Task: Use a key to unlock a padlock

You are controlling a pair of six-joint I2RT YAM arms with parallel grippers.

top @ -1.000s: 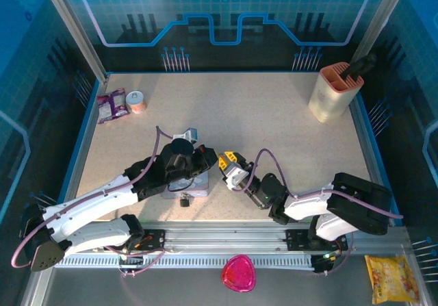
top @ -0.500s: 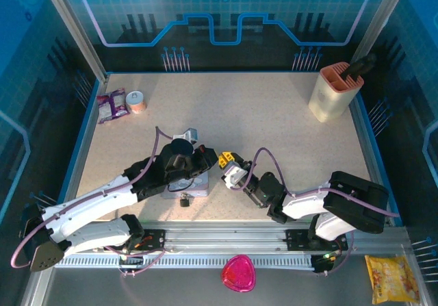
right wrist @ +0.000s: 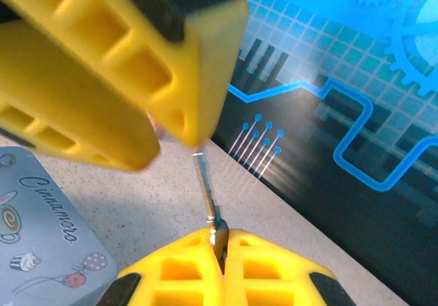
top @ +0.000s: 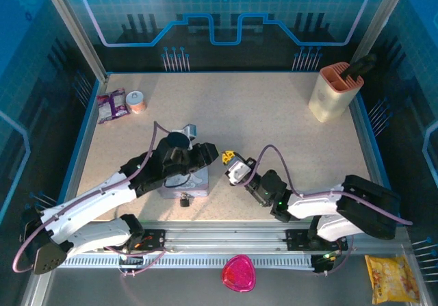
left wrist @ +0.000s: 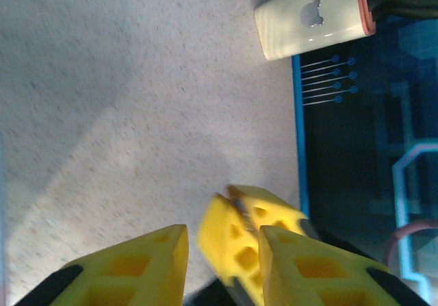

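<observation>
Right wrist view: the right tool (right wrist: pixel 217 241) has just pinched shut on the key (right wrist: pixel 205 189), while the left tool (left wrist: pixel 222 241) has parted to a narrow gap and let go, so the handover looks done. The key's long axis runs from the pinch toward 11 o'clock, free end uppermost. Seen from above, the padlock (top: pixel 185 199) lies on the desk (top: pixel 287 114) at 6 o'clock of the cartoon tin (top: pixel 197 181).

Cursive word "Cinnamoro" on the pale blue tin (right wrist: pixel 41 231) (beside small cartoon cupcakes and balloons); the cream holder (left wrist: pixel 311 18) bears a wordless grey emblem.
</observation>
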